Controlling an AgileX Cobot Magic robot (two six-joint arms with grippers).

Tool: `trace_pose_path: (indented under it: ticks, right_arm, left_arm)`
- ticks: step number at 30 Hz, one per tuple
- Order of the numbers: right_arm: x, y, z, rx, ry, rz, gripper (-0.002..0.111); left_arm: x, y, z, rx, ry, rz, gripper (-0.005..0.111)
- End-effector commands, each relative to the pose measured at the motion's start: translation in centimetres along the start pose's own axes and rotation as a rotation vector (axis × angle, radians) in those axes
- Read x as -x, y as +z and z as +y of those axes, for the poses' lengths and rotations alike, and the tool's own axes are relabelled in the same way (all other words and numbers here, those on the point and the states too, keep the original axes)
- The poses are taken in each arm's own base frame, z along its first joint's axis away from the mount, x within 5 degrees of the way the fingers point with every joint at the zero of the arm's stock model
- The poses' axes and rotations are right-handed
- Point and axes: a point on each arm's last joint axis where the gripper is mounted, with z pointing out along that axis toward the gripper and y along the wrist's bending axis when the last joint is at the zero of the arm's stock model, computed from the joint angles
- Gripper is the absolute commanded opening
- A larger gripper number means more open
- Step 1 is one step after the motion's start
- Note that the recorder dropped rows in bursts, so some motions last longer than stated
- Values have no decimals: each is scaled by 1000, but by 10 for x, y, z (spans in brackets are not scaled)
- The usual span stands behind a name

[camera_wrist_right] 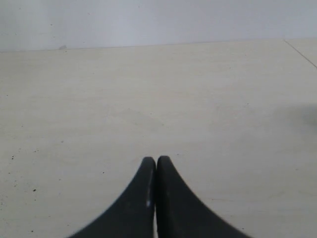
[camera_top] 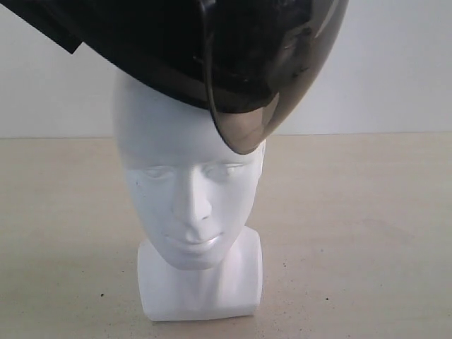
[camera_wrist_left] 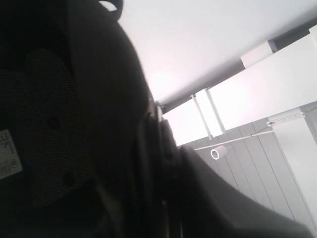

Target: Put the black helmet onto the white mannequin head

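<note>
Right claw: the 2 black fingers are pressed together at their tips with nothing between them; it hangs empty over bare tabletop, well short of the far edge where the top meets the white wall. Left claw: its fingers cannot be picked out among the dark shapes that fill the left wrist view, so whether it is parted or clamped cannot be told. That view is taken up at close range by the inside of the black helmet, showing dotted padded lining and a white label at the picture's margin; past the helmet's rim a white ceiling and grey panelling are seen. In the exterior view the black helmet sits at the top of the frame, tilted, its shell cut off by the upper margin. Its lower rim overlaps the crown of the white mannequin head; whether it bears on the crown or is only just above it cannot be told. The smoky visor hangs lowest, its curved point reaching down over the forehead on the side toward the tabletop's right edge, while the brows, eyes, nose and mouth are uncovered. The head is upright on its blocky neck base, which stands on the beige tabletop well forward of the far edge; the near and side edges are out of frame.
</note>
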Motion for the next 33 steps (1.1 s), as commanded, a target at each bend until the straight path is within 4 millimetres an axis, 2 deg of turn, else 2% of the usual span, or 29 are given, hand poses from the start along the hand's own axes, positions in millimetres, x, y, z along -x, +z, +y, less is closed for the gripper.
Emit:
trace_pose_path:
  ticks: [1,11,25,33]
  right_arm:
    - [1,0,0,3,1,-11,0]
    - [1,0,0,3,1,-11,0]
    - [1,0,0,3,1,-11,0]
    - [1,0,0,3,1,-11,0]
  left_arm:
    - [2,-2,-1,16,64,-8,5]
    - [5,-2,14,63,60,0,5]
    - [22,-8,11,87,119,-68,5]
    - [23,-9,15,135,131,-64,5]
